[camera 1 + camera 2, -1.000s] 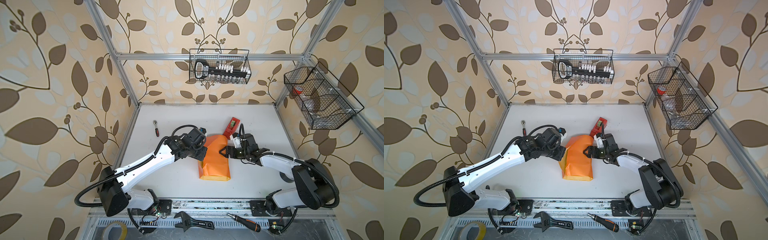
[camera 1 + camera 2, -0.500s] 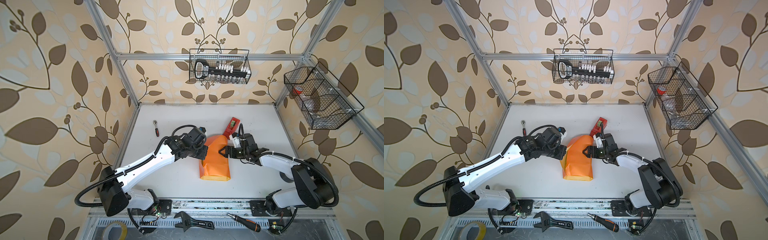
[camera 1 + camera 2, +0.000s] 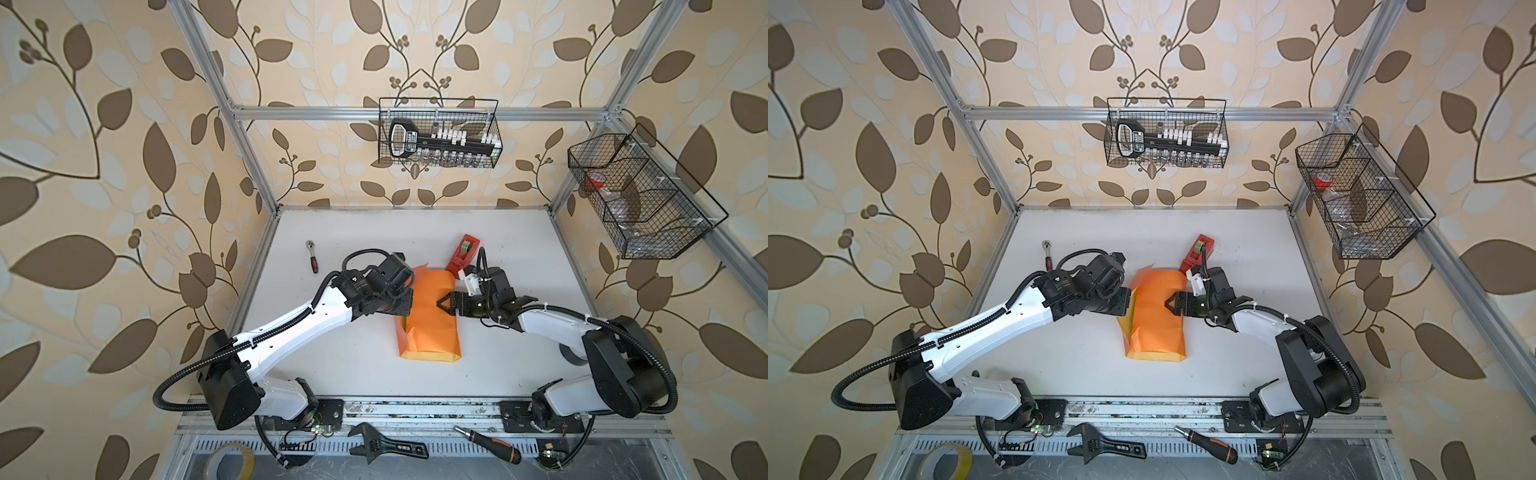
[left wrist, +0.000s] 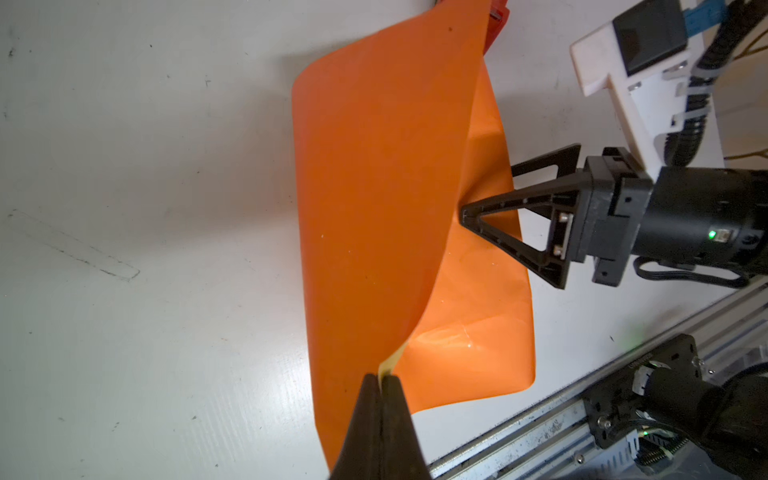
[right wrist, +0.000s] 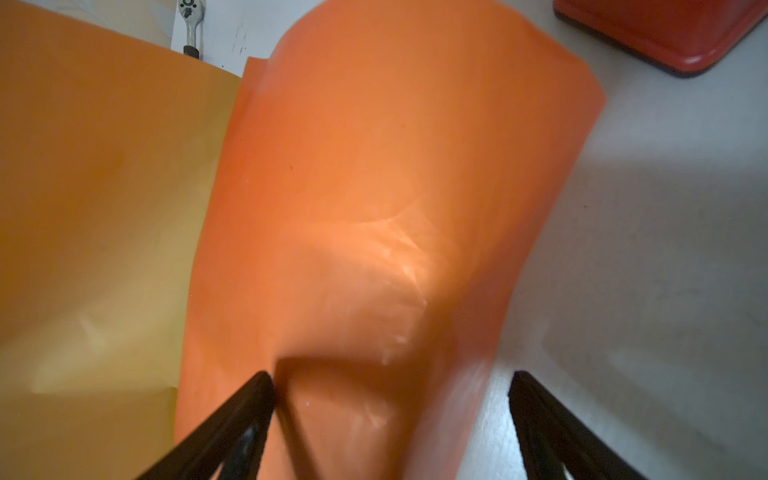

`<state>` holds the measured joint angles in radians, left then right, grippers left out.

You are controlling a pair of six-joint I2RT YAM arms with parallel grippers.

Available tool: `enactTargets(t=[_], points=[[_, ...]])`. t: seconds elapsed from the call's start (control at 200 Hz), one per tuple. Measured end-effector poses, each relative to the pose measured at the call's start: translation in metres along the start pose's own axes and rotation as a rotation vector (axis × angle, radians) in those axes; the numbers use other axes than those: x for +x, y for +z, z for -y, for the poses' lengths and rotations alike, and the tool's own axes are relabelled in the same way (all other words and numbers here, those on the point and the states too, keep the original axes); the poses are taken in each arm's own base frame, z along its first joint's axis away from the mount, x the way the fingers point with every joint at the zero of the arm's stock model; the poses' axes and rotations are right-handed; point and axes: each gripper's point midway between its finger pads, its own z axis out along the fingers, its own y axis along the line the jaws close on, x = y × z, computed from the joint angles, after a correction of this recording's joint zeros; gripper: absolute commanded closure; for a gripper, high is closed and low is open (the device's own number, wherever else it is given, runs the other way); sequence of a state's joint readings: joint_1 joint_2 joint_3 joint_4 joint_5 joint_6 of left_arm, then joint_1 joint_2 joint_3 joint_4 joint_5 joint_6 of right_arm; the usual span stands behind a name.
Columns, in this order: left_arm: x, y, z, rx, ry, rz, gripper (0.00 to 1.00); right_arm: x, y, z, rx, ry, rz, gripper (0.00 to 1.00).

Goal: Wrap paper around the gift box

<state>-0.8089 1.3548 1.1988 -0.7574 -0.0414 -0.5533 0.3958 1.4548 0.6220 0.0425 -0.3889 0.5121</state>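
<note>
The paper [image 3: 430, 320] [image 3: 1156, 320] lies folded into an orange bundle mid-table, with a yellow strip along its near edge. The gift box is hidden under it. My left gripper [image 4: 380, 376] [image 3: 409, 309] is shut on the edge of the paper's left flap [image 4: 374, 208], holding it raised so the yellow inner face [image 5: 83, 208] shows. My right gripper [image 5: 391, 375] [image 3: 442, 305] [image 4: 488, 192] is open over the bundle's right side. One of its fingertips [image 5: 262, 382] presses a dent into the orange paper [image 5: 374, 208]; the other hangs over bare table.
A red tape dispenser [image 3: 465, 255] [image 5: 665, 29] stands just behind the bundle near the right wrist. A ratchet [image 3: 311, 255] lies at the back left. Wire baskets [image 3: 438, 133] [image 3: 640, 199] hang on the walls. A wrench [image 3: 386, 446], screwdriver [image 3: 486, 444] and tape roll [image 3: 228, 461] lie below the front rail.
The left gripper has drawn its paper flap very slightly leftward and back. The right arm has stayed where it was.
</note>
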Motion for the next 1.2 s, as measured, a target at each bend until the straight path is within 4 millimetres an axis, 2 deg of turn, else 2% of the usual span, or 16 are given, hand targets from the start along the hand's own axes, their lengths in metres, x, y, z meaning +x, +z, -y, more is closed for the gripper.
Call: enactTargets(t=[0.155, 0.32, 0.705, 0.865, 0.935, 1.035, 1.13, 1.2], points=[[-0.006, 0.006, -0.030, -0.030, -0.081, 0.012, 0.91, 0.000, 0.000, 0.000, 0.000, 0.000, 0.000, 0.11], [0.007, 0.020, -0.064, -0.053, -0.175, -0.031, 0.84, 0.000, 0.000, 0.000, -0.001, 0.000, 0.000, 0.11], [0.032, 0.049, -0.113, -0.043, -0.358, -0.097, 0.67, 0.000, 0.002, -0.001, -0.005, -0.005, 0.001, 0.11], [0.035, 0.054, -0.128, -0.050, -0.404, -0.097, 0.57, 0.000, 0.002, -0.002, -0.009, -0.008, 0.001, 0.11], [0.033, 0.055, -0.132, -0.053, -0.409, -0.086, 0.51, 0.000, 0.003, -0.003, -0.010, -0.008, 0.001, 0.11], [0.033, 0.058, -0.134, -0.057, -0.413, -0.079, 0.47, 0.000, 0.003, -0.003, -0.012, -0.010, 0.001, 0.11], [0.033, 0.062, -0.138, -0.071, -0.411, -0.071, 0.48, 0.000, 0.003, -0.003, -0.014, -0.010, 0.001, 0.11], [0.034, 0.065, -0.141, -0.086, -0.412, -0.072, 0.54, 0.000, 0.004, -0.003, -0.015, -0.010, 0.001, 0.11]])
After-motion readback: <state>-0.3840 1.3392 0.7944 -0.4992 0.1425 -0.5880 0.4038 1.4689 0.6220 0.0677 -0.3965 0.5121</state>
